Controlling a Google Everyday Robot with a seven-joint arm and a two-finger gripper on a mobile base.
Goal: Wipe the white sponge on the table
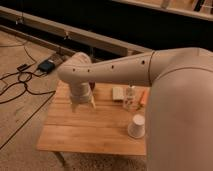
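Observation:
The white sponge (118, 93) is a small cream block lying on the far middle of the light wooden table (90, 132). My gripper (83, 105) points down at the table's left half, to the left of the sponge and apart from it. It is open and empty, with its tips well above the planks. My big cream arm (130, 70) reaches in from the right, above the table's back edge.
A small clear bottle (130, 98) stands just right of the sponge, with an orange object (141, 98) beside it. A white paper cup (136, 126) stands upside down at the front right. Black cables (20, 80) and a dark box (46, 66) lie on the floor to the left.

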